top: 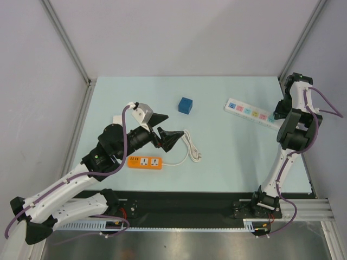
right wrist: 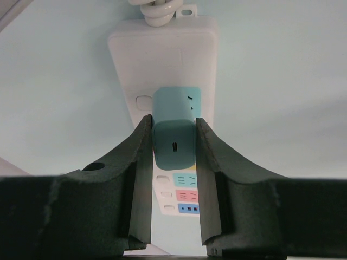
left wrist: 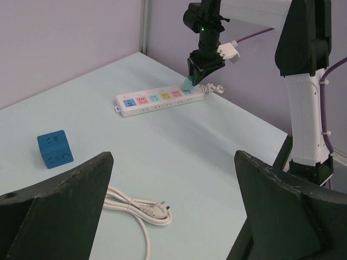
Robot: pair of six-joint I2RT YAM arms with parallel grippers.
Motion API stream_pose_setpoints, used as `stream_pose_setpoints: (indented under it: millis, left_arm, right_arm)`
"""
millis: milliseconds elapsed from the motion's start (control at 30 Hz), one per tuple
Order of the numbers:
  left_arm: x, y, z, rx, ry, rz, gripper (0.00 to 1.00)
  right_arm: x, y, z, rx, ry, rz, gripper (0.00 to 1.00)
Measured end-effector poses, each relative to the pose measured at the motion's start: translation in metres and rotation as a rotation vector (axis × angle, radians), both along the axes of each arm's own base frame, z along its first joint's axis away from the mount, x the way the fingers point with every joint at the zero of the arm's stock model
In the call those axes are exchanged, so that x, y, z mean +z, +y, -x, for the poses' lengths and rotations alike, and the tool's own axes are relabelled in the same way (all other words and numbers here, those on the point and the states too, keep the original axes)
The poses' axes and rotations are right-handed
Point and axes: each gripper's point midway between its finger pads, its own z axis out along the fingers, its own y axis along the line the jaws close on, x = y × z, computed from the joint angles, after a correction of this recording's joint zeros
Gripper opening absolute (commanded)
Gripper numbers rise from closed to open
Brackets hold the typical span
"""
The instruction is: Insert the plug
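Observation:
The plug [right wrist: 173,135] is a small teal block with a slot in its end face. My right gripper [right wrist: 172,123] is shut on it, one finger on each side. The plug stands on the teal socket at the cord end of the white power strip [right wrist: 162,59]. I cannot tell how deep it sits. From the left wrist view, the right gripper [left wrist: 198,73] points down at that end of the strip [left wrist: 157,100], with the plug [left wrist: 187,84] just showing. My left gripper [left wrist: 173,157] hangs open over the table, far from the strip [top: 252,112].
A blue cube with socket faces [top: 186,104] lies at the middle back, also in the left wrist view [left wrist: 55,149]. A coiled white cable [top: 190,146] with its pronged end [left wrist: 157,211] runs to an orange power strip [top: 145,162] near the front.

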Motion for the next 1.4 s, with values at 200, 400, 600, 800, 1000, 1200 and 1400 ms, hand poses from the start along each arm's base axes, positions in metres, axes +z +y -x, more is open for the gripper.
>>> stream_pose_setpoints:
  millis: [200,400,600,800,1000,1200,1400]
  left_arm:
    - [0.0000,0.0000,0.0001,0.000,0.000,0.000,1.00]
    - [0.0000,0.0000,0.0000,0.000,0.000,0.000,1.00]
    - [0.0000,0.0000,-0.0001,0.000,0.000,0.000,1.00]
    - [0.0000,0.0001,-0.0001,0.000,-0.001,-0.001,1.00]
    - [0.0001,0.0002,-0.0001,0.001,-0.002,-0.001,1.00]
    - [0.0013,0.0009,0.0005,0.001,-0.004,0.002,1.00]
    - [0.0011,0.0013,-0.0002,0.005,-0.005,0.001,1.00]
  right_arm:
    - [0.0000,0.0005,0.0002,0.005,0.002,0.001,0.00]
    - [-0.0001,0.0014,0.0000,0.013,0.003,0.000,0.00]
    - [0.0003,0.0031,-0.0012,0.024,0.003,-0.003,0.00]
    - [-0.0039,0.0062,-0.0042,0.034,0.012,-0.003,0.00]
    - [-0.0042,0.0059,-0.0040,0.034,0.015,0.001,0.00]
    - [-0.0069,0.0059,-0.0038,0.039,0.024,0.001,0.00]
    - [-0.0077,0.0069,-0.0056,0.054,0.037,0.012,0.00]
